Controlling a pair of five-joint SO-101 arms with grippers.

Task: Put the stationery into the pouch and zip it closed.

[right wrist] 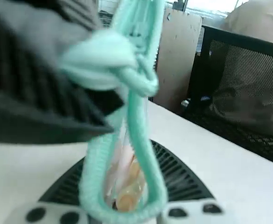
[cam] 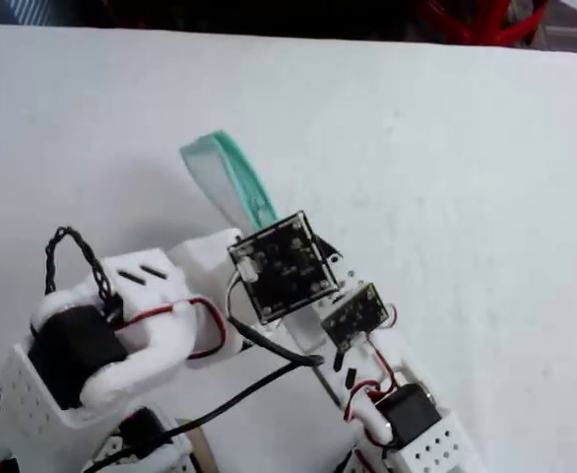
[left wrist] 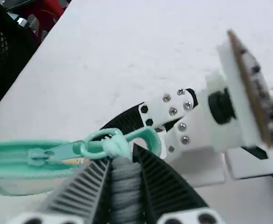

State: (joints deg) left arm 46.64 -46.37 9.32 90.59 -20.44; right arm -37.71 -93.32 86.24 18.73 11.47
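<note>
Left tool (left wrist: 121, 157) clamped the zip pull cord (left wrist: 109, 145).
Pouch (cam: 227, 177) appeared light and limp; knotted cord gave the surest hold. State of right tool (left wrist: 148, 121) could not be told.

pouch (cam: 224, 182): mint woven cloth edging, clear glossy plastic sides | zip cord (left wrist: 114, 145): soft knotted woven fibre | table (cam: 446, 148): smooth matt white
</note>
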